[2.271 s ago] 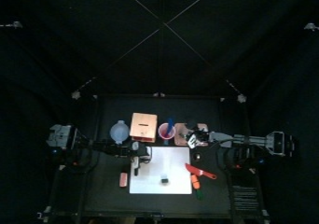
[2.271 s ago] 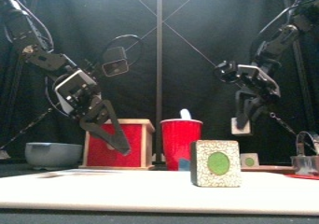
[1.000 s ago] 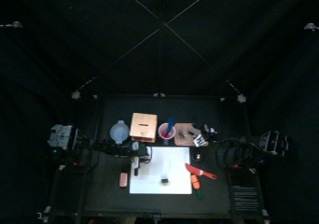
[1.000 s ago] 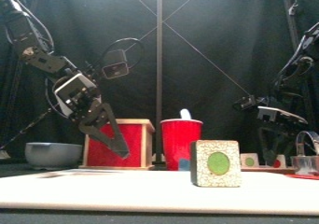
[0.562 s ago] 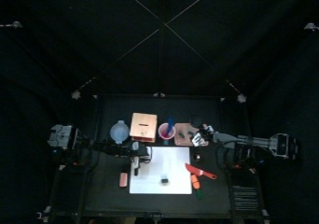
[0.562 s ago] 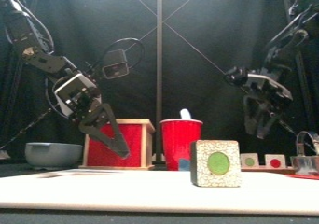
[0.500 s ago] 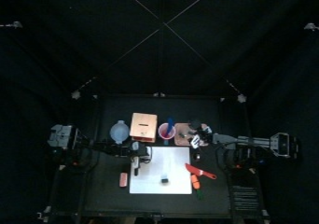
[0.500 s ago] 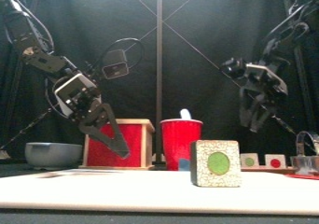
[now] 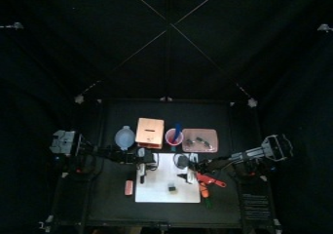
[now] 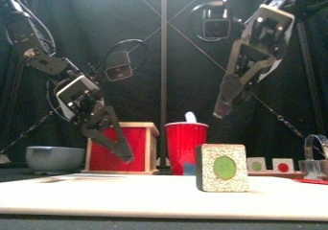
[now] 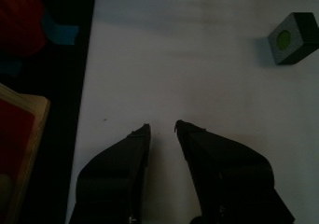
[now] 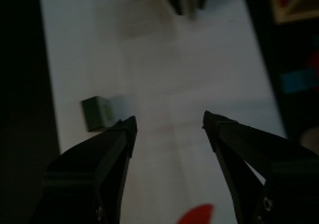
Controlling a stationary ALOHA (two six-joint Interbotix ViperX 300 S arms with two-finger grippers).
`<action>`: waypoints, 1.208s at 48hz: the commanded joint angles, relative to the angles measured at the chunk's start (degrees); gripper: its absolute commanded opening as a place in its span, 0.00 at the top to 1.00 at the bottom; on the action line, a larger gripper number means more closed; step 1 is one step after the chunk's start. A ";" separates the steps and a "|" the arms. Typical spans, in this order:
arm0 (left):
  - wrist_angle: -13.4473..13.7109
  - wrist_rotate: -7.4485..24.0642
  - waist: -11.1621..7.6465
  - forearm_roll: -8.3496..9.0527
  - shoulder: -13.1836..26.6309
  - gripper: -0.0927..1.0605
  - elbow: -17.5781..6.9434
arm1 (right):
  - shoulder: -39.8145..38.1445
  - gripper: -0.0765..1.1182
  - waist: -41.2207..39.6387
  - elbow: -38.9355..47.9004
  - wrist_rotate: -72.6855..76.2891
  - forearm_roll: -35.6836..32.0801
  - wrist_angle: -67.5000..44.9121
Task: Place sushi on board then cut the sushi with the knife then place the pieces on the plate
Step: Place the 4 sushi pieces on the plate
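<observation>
Sushi (image 10: 223, 168) is on the white board (image 9: 182, 166), toward the board's 6 o'clock end and about centred side to side. It stands on edge, clear of both hands. The placing step looks done. Grasping the sushi is next, and neither hand has the knife.

Right hand (image 12: 171, 125) hangs high over the board's 3 o'clock side, jaws wide apart, empty. Left hand (image 11: 162, 127) is low over the board's 10 o'clock corner, jaws only a little apart, empty.

Doing it well:
- Leave the knife where it is. A red elongated toy (image 9: 205, 180) lies at the board's 3 o'clock edge. It is probably the red knife, but I can't confirm. The right hand is nearest.
- Grip the sushi, jaws square across, so the block doesn't twist.
- Close the jaws evenly on the sushi. A small upright block will likely tip or slide on the smooth board.
- Lift straight up, not sideways.

Look of the sushi: small squarish block with a dark green rind. Its pale face has a round green centre and faces 6 o'clock. It seems rigid and light. How many pieces it splits into can't be told.

Pink tray (image 9: 200, 137) sits at 1 o'clock beyond the board, beside the red cup (image 10: 187, 146).
</observation>
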 commanded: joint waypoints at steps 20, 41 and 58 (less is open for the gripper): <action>-0.18 0.09 0.18 -0.09 -0.44 0.30 -0.53 | 12.92 0.18 5.01 -9.67 -0.35 2.90 -1.76; -0.26 0.09 0.09 -0.09 -0.35 0.30 -0.53 | 17.67 0.19 6.50 -12.30 -0.35 2.90 -1.76; -0.18 0.09 0.00 -0.09 -0.35 0.30 -0.53 | 15.56 0.45 5.98 -11.60 -0.35 2.72 3.69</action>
